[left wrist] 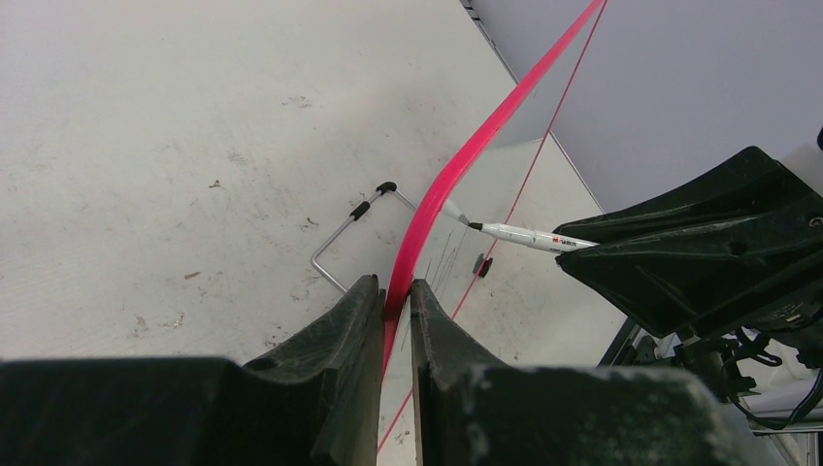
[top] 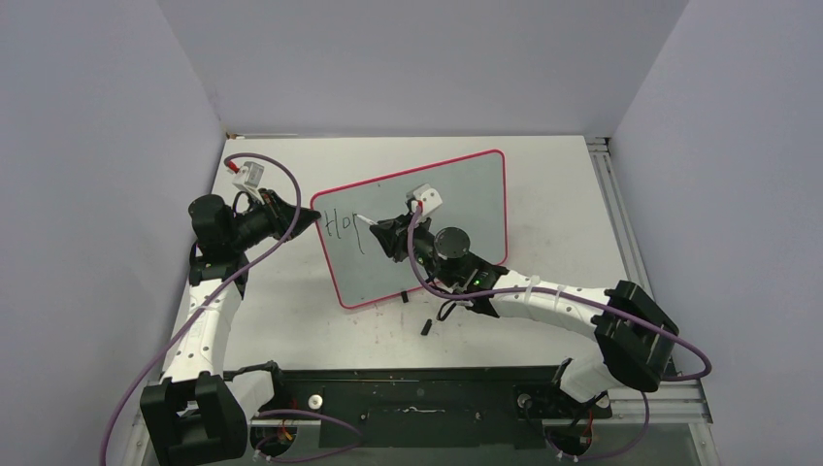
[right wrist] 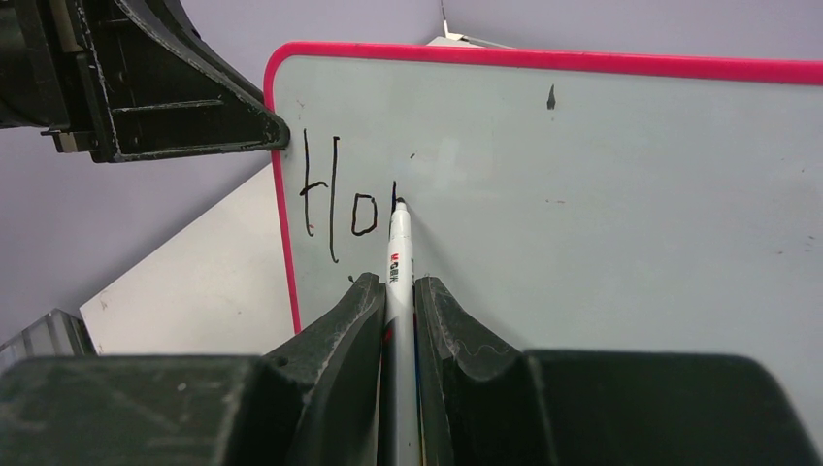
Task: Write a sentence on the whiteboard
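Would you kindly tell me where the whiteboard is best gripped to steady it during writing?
Grip the thin red rim on the left edge of the whiteboard, coming from the left with jaws straddling it. The board stands propped, and its face must stay free for the pen; the left gripper clamps there.

Scuffed white table [top: 553,204]; whiteboard [top: 466,194] propped on wire stand [left wrist: 342,241], directly ahead of right gripper [top: 374,231]. Small black piece [top: 425,327] behind that gripper.
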